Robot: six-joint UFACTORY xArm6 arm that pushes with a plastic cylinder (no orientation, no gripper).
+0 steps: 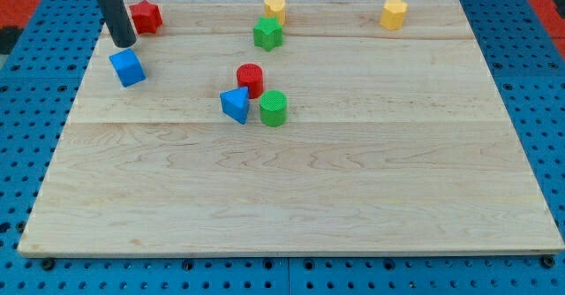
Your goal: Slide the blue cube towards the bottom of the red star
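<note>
The blue cube lies near the board's upper left. The red star lies just above it, close to the board's top edge. My tip stands between the two, just above the blue cube's upper left corner and below-left of the red star. The rod runs up from the tip to the view's top left and hides part of the board there.
A red cylinder, a blue triangular block and a green cylinder cluster near the board's middle. A green block and a yellow block sit at top centre. Another yellow block sits top right. The wooden board lies on a blue pegboard.
</note>
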